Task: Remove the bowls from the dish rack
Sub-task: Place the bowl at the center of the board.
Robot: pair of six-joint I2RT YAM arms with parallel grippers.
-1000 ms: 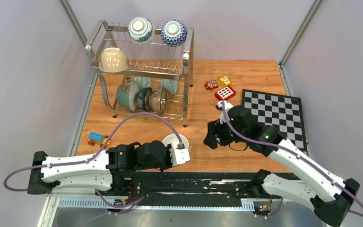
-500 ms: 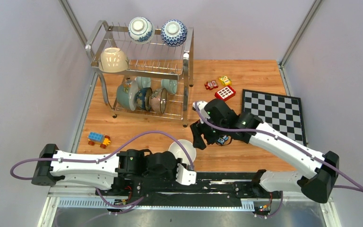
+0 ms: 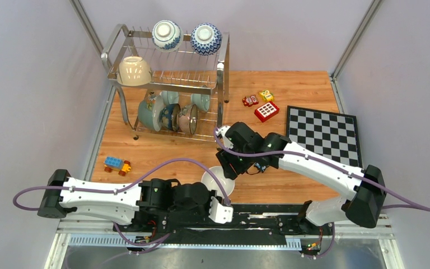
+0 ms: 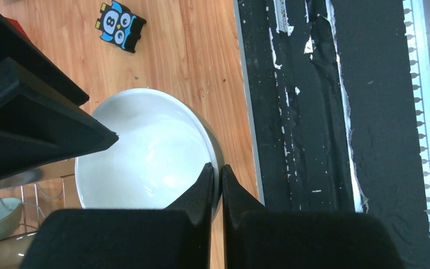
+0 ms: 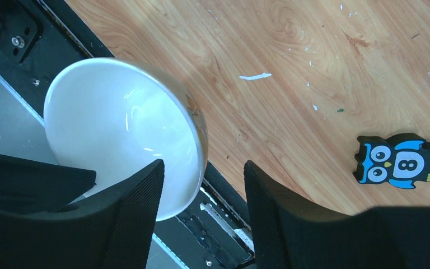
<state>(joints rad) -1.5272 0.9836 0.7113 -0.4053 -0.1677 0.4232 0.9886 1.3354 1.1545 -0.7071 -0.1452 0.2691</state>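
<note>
A white bowl [image 3: 211, 182] is held out of the dish rack [image 3: 173, 85], at the near edge of the table [image 3: 291, 89], partly over the wood and partly over the black strip [image 4: 308, 112] along that edge. The bowl is tilted, with its glossy inside turned up toward both wrist cameras. Whether its base touches the table cannot be told.

The left gripper [image 4: 216, 166] is pinched narrow on the bowl's rim, one finger inside the wall and one outside, with only the thickness of the wall between them.

The right gripper [image 5: 202, 165] is placed over the opposite side of the same rim. Its jaws are set apart and straddle the rim: one finger [image 5: 140, 207] is seen over the bowl's inside, the other is outside, with bare wood visible between it and the bowl's wall. No grip by this gripper is seen.

On the top tier of the dish rack, a cream bowl [image 3: 134, 70] and two blue-and-white bowls [image 3: 166, 35] [image 3: 205, 38] are seen upside down. On the lower tier, several more bowls [image 3: 168, 115] are stood on edge, packed close together.

A blue owl block [image 5: 397, 159] lies on the wood near the right gripper, apart from the white bowl. A chessboard [image 3: 325, 134] lies at the right side of the table.
</note>
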